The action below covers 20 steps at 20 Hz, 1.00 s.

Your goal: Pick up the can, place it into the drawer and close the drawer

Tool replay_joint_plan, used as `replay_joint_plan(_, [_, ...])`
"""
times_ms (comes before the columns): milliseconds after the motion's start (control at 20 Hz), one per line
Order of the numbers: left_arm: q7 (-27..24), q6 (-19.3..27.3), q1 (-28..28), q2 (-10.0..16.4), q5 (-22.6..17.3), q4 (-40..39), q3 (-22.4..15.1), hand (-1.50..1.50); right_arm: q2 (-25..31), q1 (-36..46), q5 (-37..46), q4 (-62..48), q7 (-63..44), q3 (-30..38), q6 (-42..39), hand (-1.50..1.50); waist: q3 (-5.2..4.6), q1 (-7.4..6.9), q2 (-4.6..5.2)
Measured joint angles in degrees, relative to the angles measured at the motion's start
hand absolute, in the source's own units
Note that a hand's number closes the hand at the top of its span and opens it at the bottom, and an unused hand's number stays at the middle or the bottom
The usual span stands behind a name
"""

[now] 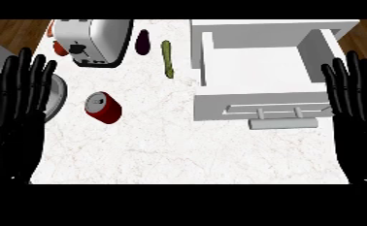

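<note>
The can sits on the tabletop at the left of the frame, touching nothing else, its silver top facing the upper left (upright or tipped, I cannot tell). Both hands hold nothing. The left robot hand shows at the left edge and the right robot hand at the right edge, fingers straight and pointing up. The drawer stands open at the upper right, well apart from the can, with its handle toward the lower edge. The likeliest trouble is a grasp that nudges the can first, so that it rolls or tips toward the grey round-based object just beside the left robot hand. The carry must also clear the drawer's front wall, and a can leaning on that wall could block the closing push.
</note>
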State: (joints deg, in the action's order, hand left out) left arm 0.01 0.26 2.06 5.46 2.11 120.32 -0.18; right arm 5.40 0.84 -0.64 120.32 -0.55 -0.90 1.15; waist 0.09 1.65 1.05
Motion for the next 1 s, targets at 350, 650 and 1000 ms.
replay_joint_plan(350, [-1.5, -16.0, 1.9, 5.6, -14.3, -4.8, -2.3, -1.50, 0.3, -0.5, 0.8, -1.1, -0.5, 1.1, 0.5, -1.50, -0.19, -0.71, -0.62])
replay_joint_plan(650, [6.9, -25.5, 2.6, 14.3, -23.9, -11.7, 1.0, -1.50, 0.5, -3.6, 0.9, -2.5, -8.4, 2.0, 1.6, -1.50, -0.12, -1.02, -0.81])
replay_joint_plan(1000, [13.1, -31.1, 3.6, 18.5, -32.4, -13.6, 6.3, -1.50, 0.8, -7.7, 0.0, -1.0, -9.7, 3.6, 0.1, -1.50, -0.09, -1.43, -1.05])
